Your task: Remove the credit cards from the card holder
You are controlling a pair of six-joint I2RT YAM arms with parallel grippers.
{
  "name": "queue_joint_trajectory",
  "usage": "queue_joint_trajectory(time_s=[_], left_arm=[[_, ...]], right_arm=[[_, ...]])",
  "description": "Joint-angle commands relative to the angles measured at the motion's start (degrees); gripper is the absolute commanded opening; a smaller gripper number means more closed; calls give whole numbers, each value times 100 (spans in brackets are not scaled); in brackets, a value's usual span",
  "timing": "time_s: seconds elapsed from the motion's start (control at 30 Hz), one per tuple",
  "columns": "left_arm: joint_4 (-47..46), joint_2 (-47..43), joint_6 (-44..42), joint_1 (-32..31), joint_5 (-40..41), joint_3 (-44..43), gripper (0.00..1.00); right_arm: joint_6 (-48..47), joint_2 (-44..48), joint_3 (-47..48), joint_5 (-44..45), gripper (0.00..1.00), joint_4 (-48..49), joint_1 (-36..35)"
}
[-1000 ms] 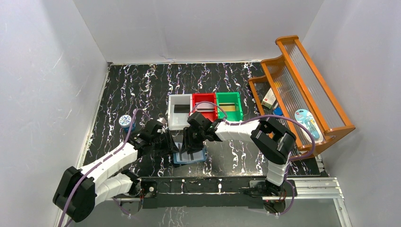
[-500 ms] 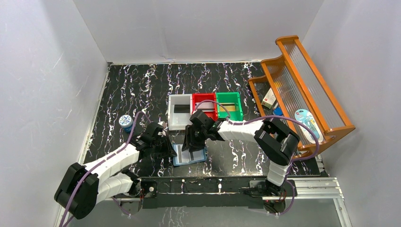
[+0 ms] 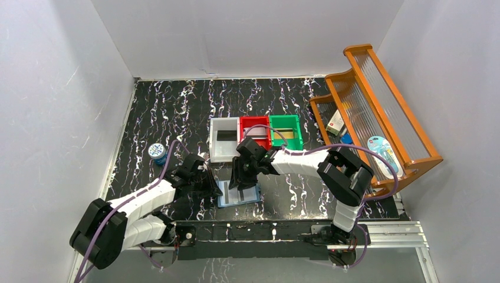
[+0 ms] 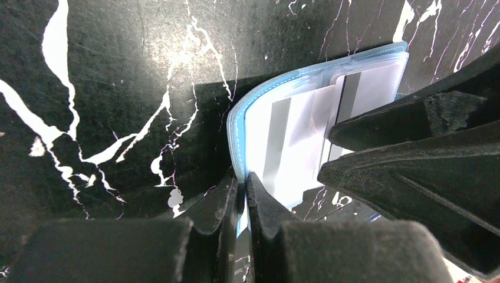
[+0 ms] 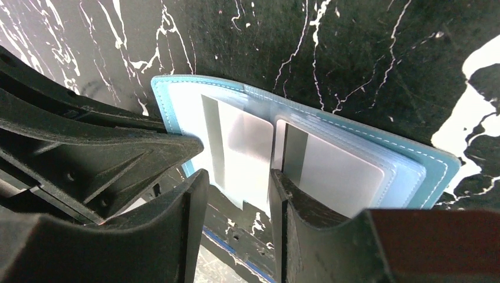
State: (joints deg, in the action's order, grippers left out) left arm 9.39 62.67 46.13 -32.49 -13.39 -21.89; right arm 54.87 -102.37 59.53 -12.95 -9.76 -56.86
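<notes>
The wallet (image 3: 238,195) lies open on the table (image 3: 177,106), close to its near edge, between the two arms. The left gripper (image 4: 242,180) is pressed closed on the wallet's blue border. The right gripper (image 5: 236,177) is a little open, one finger on each side of a pale card (image 5: 244,144) in a clear pocket.

On the black marbled table (image 3: 177,106) are laid an open card holder (image 3: 233,199) at near centre, a white bin (image 3: 214,141), red bin (image 3: 255,119) and green bin (image 3: 285,118) ranged behind it, a round blue tin (image 3: 156,150) left and a wooden rack (image 3: 377,112) right.
</notes>
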Motion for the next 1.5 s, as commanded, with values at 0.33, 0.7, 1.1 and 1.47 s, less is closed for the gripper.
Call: queue_joint_trajectory(time_s=[0.33, 0.7, 1.1, 1.47], left_arm=[[498, 181, -2, -21, 378, 120, 13], [381, 153, -86, -26, 323, 139, 24], [-60, 669, -40, -23, 99, 396, 2], [144, 474, 3, -22, 264, 376, 0]], right_arm=[[-358, -215, 694, 1106, 52, -1384, -281], [-233, -170, 532, 1042, 52, -1286, -289], [-35, -231, 287, 407, 57, -452, -223], [-183, -63, 544, 1348, 60, -1576, -230]])
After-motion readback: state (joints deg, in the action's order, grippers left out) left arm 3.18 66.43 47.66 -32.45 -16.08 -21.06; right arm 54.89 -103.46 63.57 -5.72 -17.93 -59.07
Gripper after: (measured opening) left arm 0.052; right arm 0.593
